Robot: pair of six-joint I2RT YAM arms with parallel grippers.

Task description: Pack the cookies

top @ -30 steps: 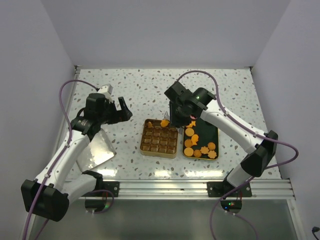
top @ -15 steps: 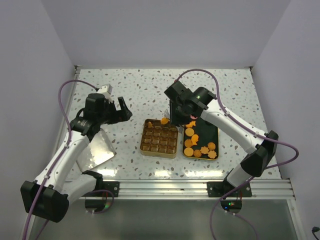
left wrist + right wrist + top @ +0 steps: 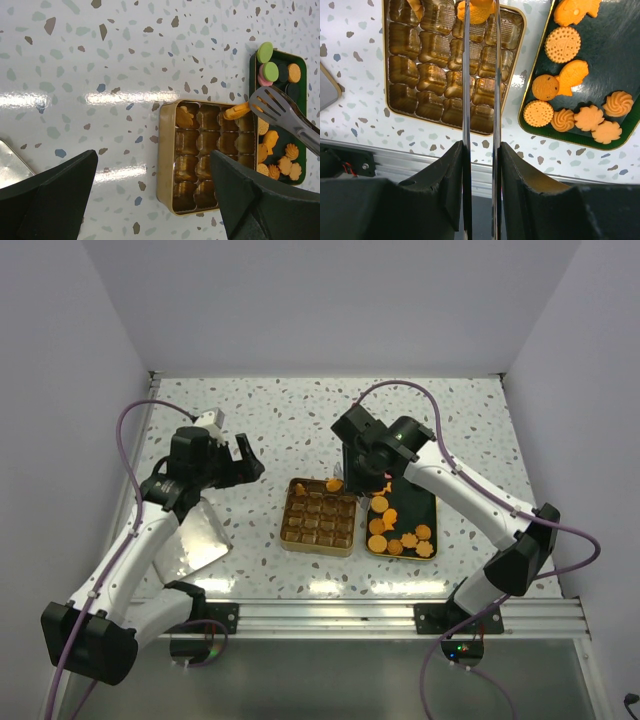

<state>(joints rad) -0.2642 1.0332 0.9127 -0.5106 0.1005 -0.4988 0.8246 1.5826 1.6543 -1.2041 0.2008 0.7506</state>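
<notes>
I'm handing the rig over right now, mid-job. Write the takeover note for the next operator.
Left gripper: open, empty, above the table left of the gold tray.
Right gripper: shut on the tongs, which pinch a cookie over the gold tray's far right corner.
Done: one packed cookie sits in a far-left compartment.
Left: release this one, then move the loose cookies from the dark tray; most compartments are empty.

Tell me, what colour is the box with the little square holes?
The box is shiny gold. It shows best in the right wrist view.
</notes>
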